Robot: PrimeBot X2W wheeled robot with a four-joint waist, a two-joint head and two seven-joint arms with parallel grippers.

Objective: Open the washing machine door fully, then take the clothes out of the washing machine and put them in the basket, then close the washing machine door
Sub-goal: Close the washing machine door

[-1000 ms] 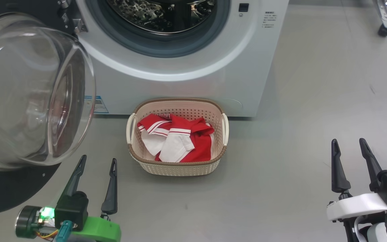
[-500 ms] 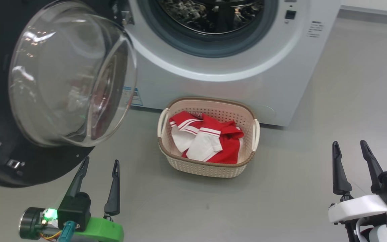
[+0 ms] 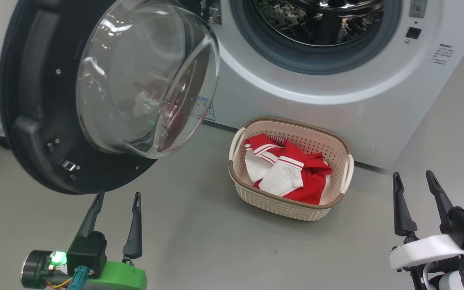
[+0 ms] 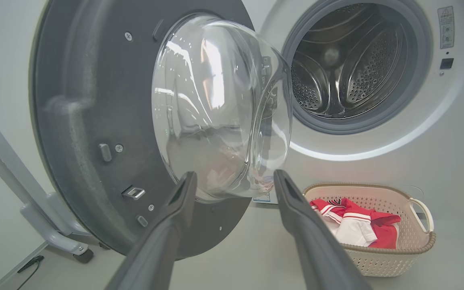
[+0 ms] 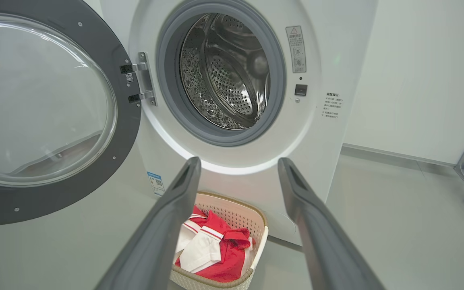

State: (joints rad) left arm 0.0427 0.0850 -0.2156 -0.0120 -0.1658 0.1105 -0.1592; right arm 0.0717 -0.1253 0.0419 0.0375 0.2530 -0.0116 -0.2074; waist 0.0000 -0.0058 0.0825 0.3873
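It has turned toward the door [image 3: 30, 121], clothes [image 3: 296, 177] in the basket [image 3: 280, 203]; left claw [image 3: 119, 194] and right claw [image 3: 412, 173] gape empty: closing next.

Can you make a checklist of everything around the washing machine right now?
Surface: grey floor.
Job's things: washing machine door swung open to the left; washing machine with its shiny steel drum showing; clothes lie in the basket in front of the machine.
Clutter: nothing seen.
Grippers: left gripper open, holding nothing; right gripper the same.
Cables: short wires at the left gripper's base.
Surroundings: white wall; wheeled metal frame.
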